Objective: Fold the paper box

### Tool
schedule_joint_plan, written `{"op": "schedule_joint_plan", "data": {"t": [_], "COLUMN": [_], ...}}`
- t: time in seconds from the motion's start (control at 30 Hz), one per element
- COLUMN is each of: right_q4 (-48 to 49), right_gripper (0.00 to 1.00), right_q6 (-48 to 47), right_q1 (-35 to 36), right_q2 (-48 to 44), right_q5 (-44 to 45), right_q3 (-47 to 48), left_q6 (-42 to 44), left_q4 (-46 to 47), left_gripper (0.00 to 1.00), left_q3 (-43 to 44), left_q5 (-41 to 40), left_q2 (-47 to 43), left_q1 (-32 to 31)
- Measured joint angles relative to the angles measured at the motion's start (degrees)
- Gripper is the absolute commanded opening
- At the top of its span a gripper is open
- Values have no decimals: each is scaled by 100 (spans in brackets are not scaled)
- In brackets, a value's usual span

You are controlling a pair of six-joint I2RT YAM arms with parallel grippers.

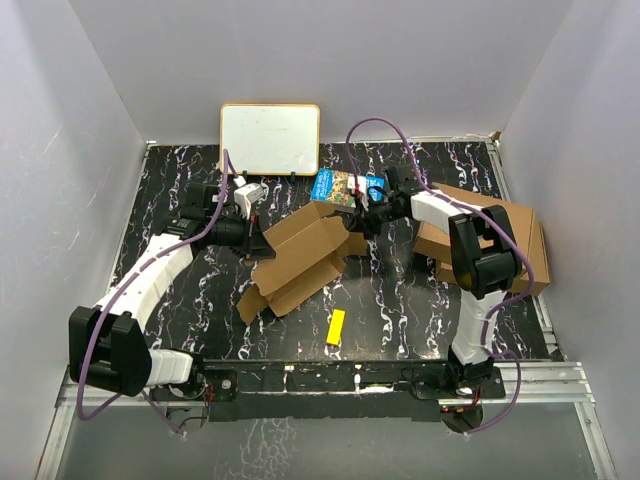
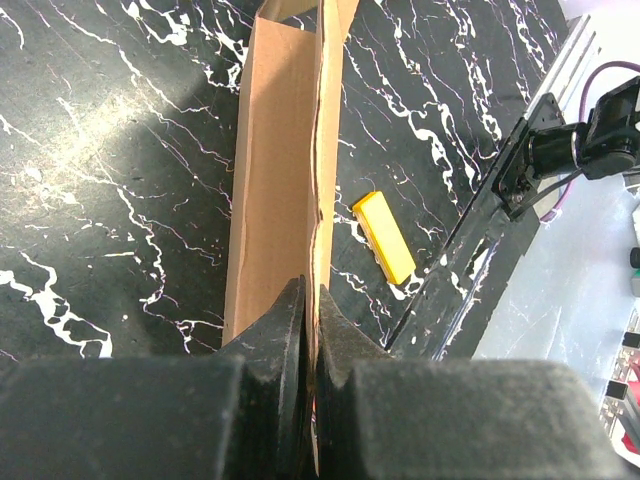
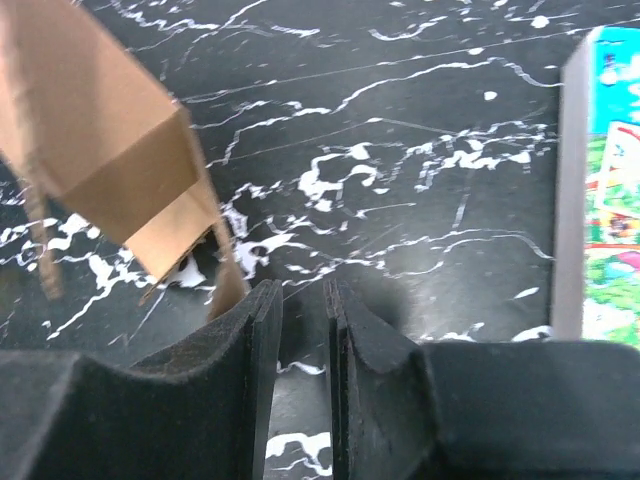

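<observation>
Your box (image 1: 300, 262) lies near the middle of the table (image 1: 400, 290), between the two arms. It is part-folded, with panels raised into an open trough. From above, its long axis runs on a slant from the near left to the far right, and the far-right end points toward the colourful pack (image 1: 345, 187). Your left claw (image 2: 312, 290) is clamped on a thin cardboard edge at the box's far-left side. In the left wrist view the trough runs straight away from the fingers, with the yellow block (image 2: 385, 237) lying flat on the table to its right, apart from the cardboard. Your right claw (image 3: 303, 290) sits at the box's far-right end, its jaws a narrow gap apart. Only bare table shows through that gap. A flap hangs just beside the left finger's tip, and you cannot tell whether they touch. The pack lies close on the claw's right. The big boxes (image 1: 490, 240) sit well apart at the table's right side.
</observation>
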Motion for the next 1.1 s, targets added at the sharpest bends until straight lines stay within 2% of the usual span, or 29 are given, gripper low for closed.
{"op": "schedule_joint_plan", "data": {"t": [0.2,0.37,0.53,0.8,1.1], "right_q4": [-175,-245,-243,-254,-120], "right_gripper": [34,41,43,45,48], "right_q6": [-791,-1279,-1650,-1993,-1974], "right_q1": [-15,-17,33,188,348], "right_q2": [-413,-708,-960,-1106,-1364], "right_q5": [-396,-588,-632,-619,-595], "right_q3": [-688,-992,-1187,-1436,-1740], "left_q6": [35,39,50,87,101], "left_q4": [9,87,120,153,216], "left_gripper": [0,0,0,0,0], "left_q3": [-9,-109,-136,-195,-275], "left_q5": [15,48,98,162,199], "left_q2": [-17,-83,-83,-129,-264], "left_q1": [0,0,0,0,0]}}
